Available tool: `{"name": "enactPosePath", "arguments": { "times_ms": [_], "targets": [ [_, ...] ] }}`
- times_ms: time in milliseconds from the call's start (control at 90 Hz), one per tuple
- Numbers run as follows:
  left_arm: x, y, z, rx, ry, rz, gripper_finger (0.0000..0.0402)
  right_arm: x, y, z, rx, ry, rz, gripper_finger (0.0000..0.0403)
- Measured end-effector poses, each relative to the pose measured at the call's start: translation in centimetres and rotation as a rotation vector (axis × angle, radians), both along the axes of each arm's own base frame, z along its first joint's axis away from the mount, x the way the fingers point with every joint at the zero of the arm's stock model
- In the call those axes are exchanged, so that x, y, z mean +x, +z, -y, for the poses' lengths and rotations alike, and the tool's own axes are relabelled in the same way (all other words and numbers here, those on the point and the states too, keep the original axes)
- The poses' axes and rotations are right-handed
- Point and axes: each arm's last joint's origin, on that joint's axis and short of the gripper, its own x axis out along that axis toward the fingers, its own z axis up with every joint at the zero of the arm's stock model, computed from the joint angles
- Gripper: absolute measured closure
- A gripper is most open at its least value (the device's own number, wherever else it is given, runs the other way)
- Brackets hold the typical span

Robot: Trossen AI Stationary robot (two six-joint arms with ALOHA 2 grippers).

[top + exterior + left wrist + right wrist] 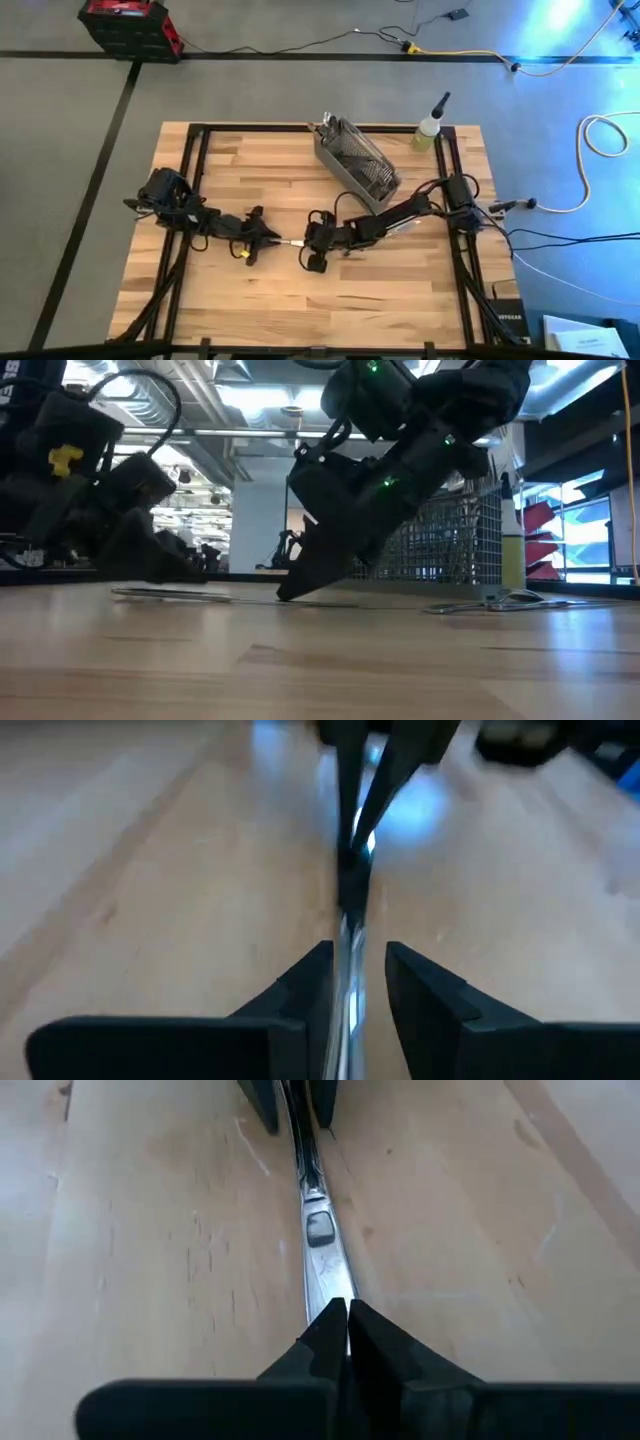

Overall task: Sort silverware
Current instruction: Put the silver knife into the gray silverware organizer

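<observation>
While both arms reach inward, each pincer (pixel 345 1325) meets one utensil (pixel 322 1250).

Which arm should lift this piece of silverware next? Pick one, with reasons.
Right, probably. The right gripper is shut on the silverware piece, and the basket stands on its side. The left gripper only straddles the other end, open.

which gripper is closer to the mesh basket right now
Right. The right gripper sits at mid-table, just diagonally off the mesh basket, shut on a piece of silverware. The left gripper only straddles the other end, farther away.
</observation>
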Motion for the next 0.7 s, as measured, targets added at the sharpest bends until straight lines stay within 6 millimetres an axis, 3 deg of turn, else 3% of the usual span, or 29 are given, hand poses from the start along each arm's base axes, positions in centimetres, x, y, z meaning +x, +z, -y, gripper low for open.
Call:
{"name": "enactPosePath", "arguments": {
  "times_ms": [244, 522, 700],
  "targets": [
    [0.3, 1.2, 0.1, -0.001, -0.028, 0.126, 0.0304, 0.0, 0.0, 0.0, -0.008, 0.003, -0.003, 0.0403],
    [-2.2, 0.5, -0.6, 0.012, -0.005, 0.06, 0.0184, 0.0, 0.0, 0.0, -0.007, 0.005, -0.006, 0.0403],
    [-2.3, 0.2, -0.2, 0.058, -0.043, 0.024, 0.0127, 0.0, 0.0, 0.0, -0.007, 0.009, -0.003, 0.0403]
  ]
}}
